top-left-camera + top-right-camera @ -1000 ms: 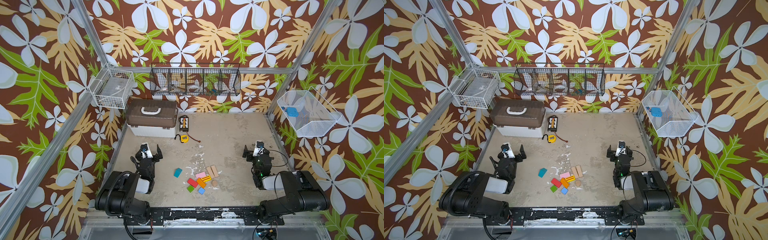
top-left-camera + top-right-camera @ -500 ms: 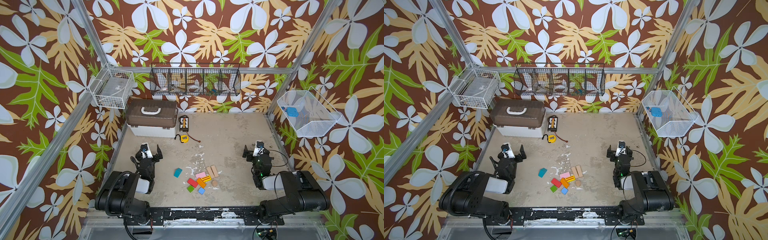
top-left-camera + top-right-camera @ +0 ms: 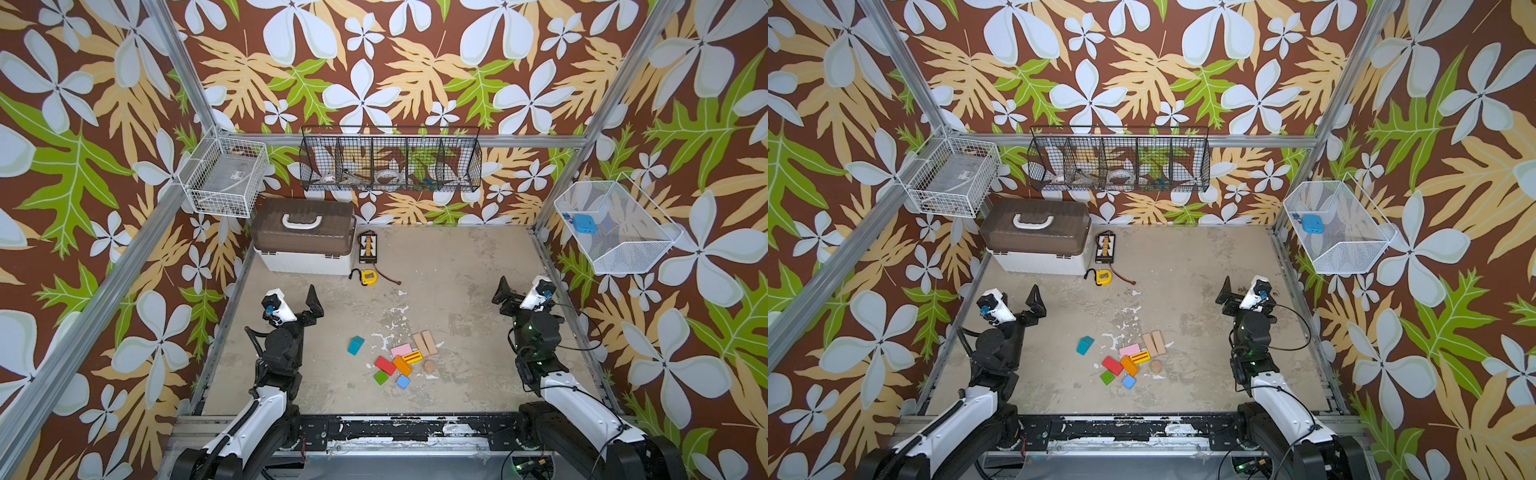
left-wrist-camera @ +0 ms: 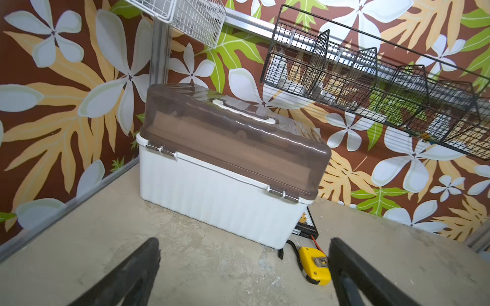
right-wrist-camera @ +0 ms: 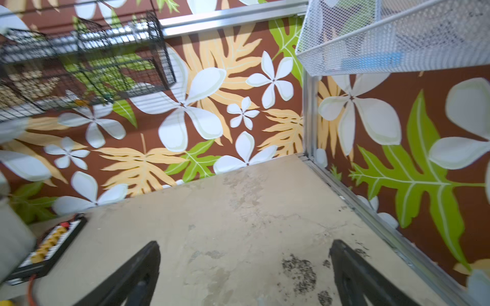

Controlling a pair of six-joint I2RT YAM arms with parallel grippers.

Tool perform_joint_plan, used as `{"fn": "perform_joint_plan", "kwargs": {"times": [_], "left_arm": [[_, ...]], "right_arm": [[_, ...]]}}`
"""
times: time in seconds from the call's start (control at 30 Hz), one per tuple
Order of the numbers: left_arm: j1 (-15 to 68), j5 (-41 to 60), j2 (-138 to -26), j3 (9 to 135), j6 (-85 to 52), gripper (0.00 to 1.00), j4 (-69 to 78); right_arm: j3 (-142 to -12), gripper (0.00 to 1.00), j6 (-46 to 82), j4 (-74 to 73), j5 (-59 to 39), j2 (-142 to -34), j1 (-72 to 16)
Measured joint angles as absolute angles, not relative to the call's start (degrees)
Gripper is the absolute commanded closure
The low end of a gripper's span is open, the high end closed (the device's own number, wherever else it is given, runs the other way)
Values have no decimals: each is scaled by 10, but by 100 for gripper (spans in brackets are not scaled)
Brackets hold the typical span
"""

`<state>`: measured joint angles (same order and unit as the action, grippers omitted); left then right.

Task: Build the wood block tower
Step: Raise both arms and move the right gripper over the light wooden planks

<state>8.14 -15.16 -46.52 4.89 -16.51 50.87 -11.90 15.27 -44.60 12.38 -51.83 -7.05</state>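
The wood blocks lie loose and flat on the floor near the front middle in both top views. They are a teal block (image 3: 355,345) (image 3: 1085,345), a pink one (image 3: 401,350), two plain planks (image 3: 424,343), a yellow striped one (image 3: 413,357), red (image 3: 385,365), orange (image 3: 402,365), green (image 3: 380,377), blue (image 3: 402,381) and a wood disc (image 3: 429,366). None rests on another; no tower is in view. My left gripper (image 3: 297,305) (image 4: 244,246) stands open and empty left of them, facing the back. My right gripper (image 3: 519,293) (image 5: 244,246) is open and empty over bare floor at the right.
A brown-lidded white box (image 3: 305,237) (image 4: 225,190) stands at the back left, with a black strip board (image 3: 368,248) and a yellow tape measure (image 3: 368,277) (image 4: 315,266) beside it. Wire baskets (image 3: 390,160) hang on the back and side walls. A metal rail (image 5: 384,225) edges the floor.
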Motion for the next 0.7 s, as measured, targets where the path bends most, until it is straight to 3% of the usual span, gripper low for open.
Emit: {"fn": "perform_joint_plan", "kwargs": {"times": [0.2, 0.47, 0.7], "left_arm": [[81, -176, -531, 71, -209, 0, 487], [81, -280, -696, 276, -287, 0, 307], [80, -340, -717, 301, -342, 0, 186]], "right_arm": [[-106, 0, 176, -446, 104, -538, -70], [-172, 0, 282, -357, 164, -580, -70], [-212, 1, 347, -276, 88, -605, -92]]}}
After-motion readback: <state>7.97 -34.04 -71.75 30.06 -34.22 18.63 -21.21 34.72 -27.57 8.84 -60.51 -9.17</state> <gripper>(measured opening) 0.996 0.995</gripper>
